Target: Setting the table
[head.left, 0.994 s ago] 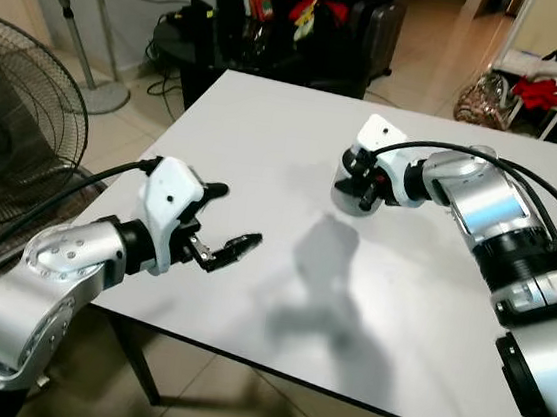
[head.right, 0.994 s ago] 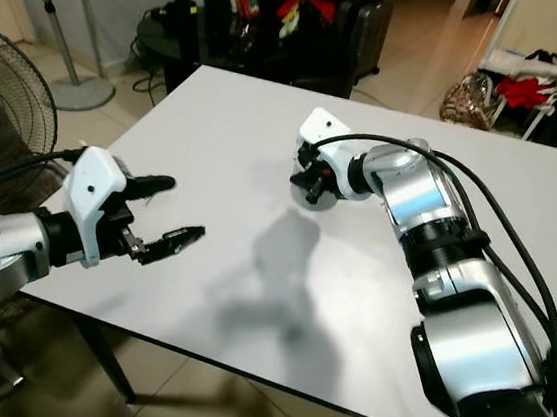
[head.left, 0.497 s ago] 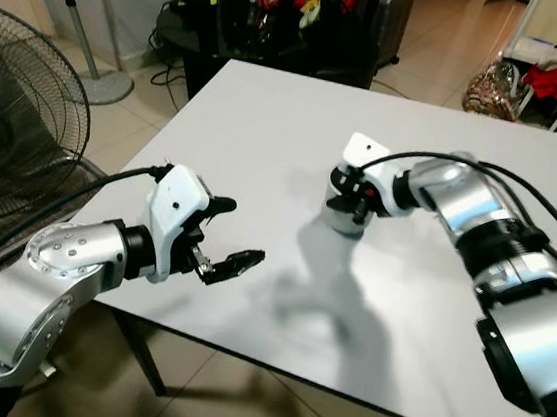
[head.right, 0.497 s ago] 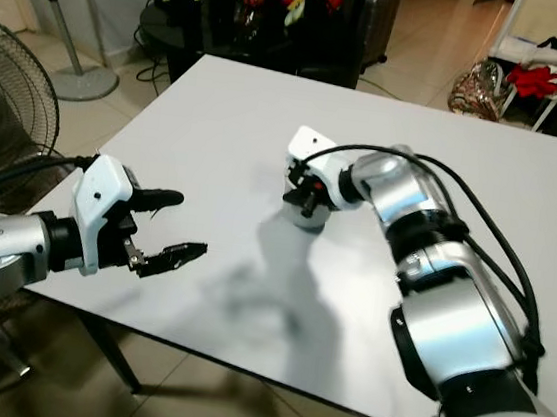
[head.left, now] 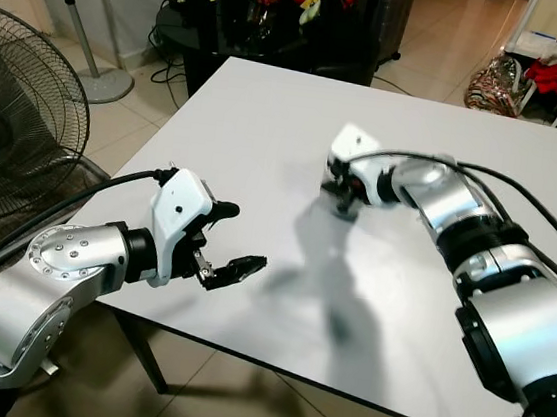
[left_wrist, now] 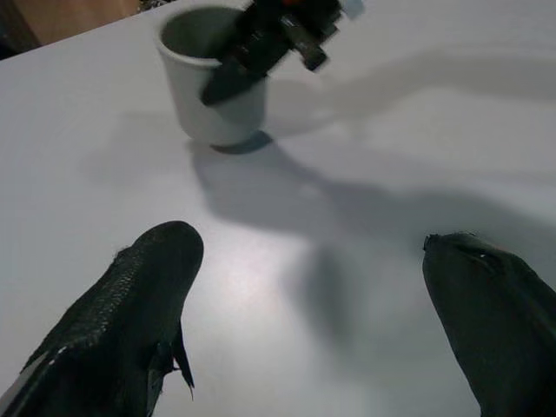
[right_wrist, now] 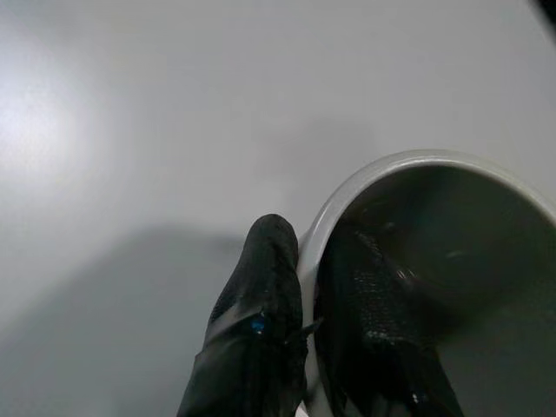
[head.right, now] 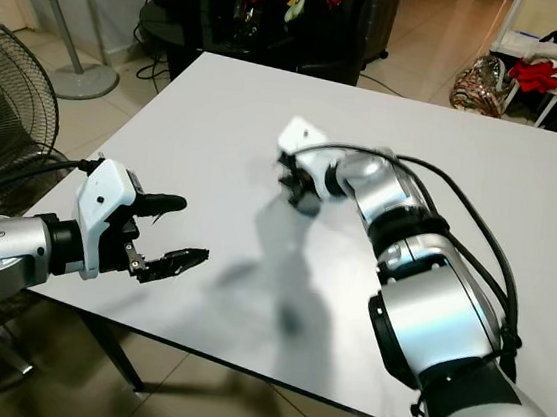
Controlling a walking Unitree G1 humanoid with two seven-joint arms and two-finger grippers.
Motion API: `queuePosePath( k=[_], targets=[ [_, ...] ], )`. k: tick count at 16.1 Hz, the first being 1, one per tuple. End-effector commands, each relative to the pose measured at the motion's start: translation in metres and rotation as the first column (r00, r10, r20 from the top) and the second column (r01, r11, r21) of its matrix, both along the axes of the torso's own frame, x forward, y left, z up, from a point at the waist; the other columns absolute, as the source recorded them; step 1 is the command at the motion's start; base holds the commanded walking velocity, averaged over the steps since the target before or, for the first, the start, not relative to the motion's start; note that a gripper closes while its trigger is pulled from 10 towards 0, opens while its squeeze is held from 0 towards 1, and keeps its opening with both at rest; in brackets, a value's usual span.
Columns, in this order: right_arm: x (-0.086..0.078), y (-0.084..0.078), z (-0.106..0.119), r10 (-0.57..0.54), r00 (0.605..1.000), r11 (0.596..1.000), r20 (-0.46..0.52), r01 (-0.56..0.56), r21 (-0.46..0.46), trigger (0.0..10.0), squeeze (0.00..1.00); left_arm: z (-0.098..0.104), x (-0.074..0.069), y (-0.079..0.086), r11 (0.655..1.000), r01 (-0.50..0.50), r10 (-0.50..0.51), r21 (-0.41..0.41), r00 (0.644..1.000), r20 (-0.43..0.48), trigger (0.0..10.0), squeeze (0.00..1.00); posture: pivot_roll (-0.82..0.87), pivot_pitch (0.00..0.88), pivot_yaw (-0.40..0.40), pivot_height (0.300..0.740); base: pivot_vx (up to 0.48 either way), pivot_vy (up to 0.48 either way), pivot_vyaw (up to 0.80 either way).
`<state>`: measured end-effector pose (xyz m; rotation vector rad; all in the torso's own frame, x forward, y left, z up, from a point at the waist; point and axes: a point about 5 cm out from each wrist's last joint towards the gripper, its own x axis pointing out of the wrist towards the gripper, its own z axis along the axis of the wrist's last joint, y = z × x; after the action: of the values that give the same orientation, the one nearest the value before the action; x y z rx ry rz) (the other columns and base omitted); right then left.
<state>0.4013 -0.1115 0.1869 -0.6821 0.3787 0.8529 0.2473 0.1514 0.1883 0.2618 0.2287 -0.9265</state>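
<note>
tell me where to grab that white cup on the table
Grip the cup by its rim wall from above, one finger inside, one outside: it stands upright, mouth open, no handle in view. The right pincer pinches the rim this way; the left pincer hovers open nearby.

You had a plain pale grey cup (left_wrist: 213, 82) on a plain white table (head.left: 269, 117). Your right gripper (right_wrist: 314, 347) clamping it was black, your arms silver.

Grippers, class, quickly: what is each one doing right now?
Left gripper: open, holding nothing.
Right gripper: shut on the cup rim.
</note>
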Motion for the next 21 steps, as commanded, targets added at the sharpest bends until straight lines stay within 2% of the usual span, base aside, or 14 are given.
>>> queuePosePath(
  k=[1, 2, 8, 9, 10, 12, 16, 19, 21],
  targets=[
    [0.003, 0.004, 0.007, -0.015, 1.0, 0.999, 0.026, 0.014, 0.038, 10.0, 0.0, 0.001, -0.003, 0.001, 1.0, 0.007, -0.007, 0.017, 1.0, -0.001, 10.0, 0.0, -0.06, 0.072, 0.052, 0.74, 0.0, 0.0, 0.0],
    [0.003, 0.005, 0.007, -0.022, 1.0, 0.998, 0.021, 0.021, 0.058, 10.0, 0.0, 0.001, -0.005, 0.001, 1.0, 0.008, -0.008, 0.02, 1.0, -0.005, 10.0, 0.0, -0.06, 0.077, 0.052, 0.74, 0.0, 0.0, 0.0],
    [0.002, 0.004, -0.001, -0.036, 0.999, 0.999, 0.024, 0.035, 0.029, 10.0, 0.0, 0.0, -0.008, 0.0, 1.0, 0.009, -0.009, 0.022, 1.0, -0.016, 10.0, 0.0, -0.05, 0.089, 0.046, 0.74, 0.0, 0.0, 0.0],
    [0.001, 0.004, -0.002, -0.035, 0.999, 0.999, 0.02, 0.035, 0.031, 10.0, 0.3, 0.0, -0.008, 0.0, 1.0, 0.008, -0.008, 0.021, 1.0, -0.016, 10.0, 0.0, -0.05, 0.089, 0.046, 0.74, 0.0, 0.0, 0.0],
    [0.001, 0.004, -0.003, -0.034, 0.999, 0.999, 0.017, 0.033, 0.026, 10.0, 0.95, 0.0, -0.008, 0.0, 1.0, 0.008, -0.007, 0.024, 1.0, -0.017, 10.0, 0.0, -0.05, 0.09, 0.047, 0.74, 0.0, 0.0, 0.0],
    [0.001, 0.004, -0.003, -0.035, 0.999, 0.999, 0.017, 0.034, 0.024, 10.0, 1.0, 0.0, -0.008, 0.0, 1.0, 0.008, -0.008, 0.024, 1.0, -0.018, 10.0, 0.0, -0.05, 0.09, 0.047, 0.74, 0.0, 0.0, 0.0],
    [0.002, 0.003, -0.002, -0.032, 0.999, 0.999, 0.033, 0.032, 0.01, 10.0, 1.0, 0.0, -0.006, -0.001, 1.0, 0.009, -0.009, 0.024, 1.0, -0.018, 10.0, 0.0, -0.05, 0.089, 0.048, 0.74, 0.0, 0.0, 0.0],
    [0.004, 0.004, 0.01, -0.009, 0.998, 1.0, 0.063, 0.008, 0.015, 10.0, 1.0, 0.003, -0.005, 0.001, 1.0, 0.0, 0.001, 0.025, 1.0, -0.006, 10.0, 0.0, -0.05, 0.079, 0.045, 0.74, 0.0, 0.0, 0.0],
    [0.003, -0.003, 0.026, 0.069, 0.997, 0.995, 0.034, -0.071, 0.064, 10.0, 1.0, 0.006, -0.004, 0.003, 0.999, -0.038, 0.038, -0.021, 0.999, -0.01, 10.0, 0.0, -0.05, 0.065, 0.038, 0.74, 0.0, 0.0, 0.0]
  ],
)
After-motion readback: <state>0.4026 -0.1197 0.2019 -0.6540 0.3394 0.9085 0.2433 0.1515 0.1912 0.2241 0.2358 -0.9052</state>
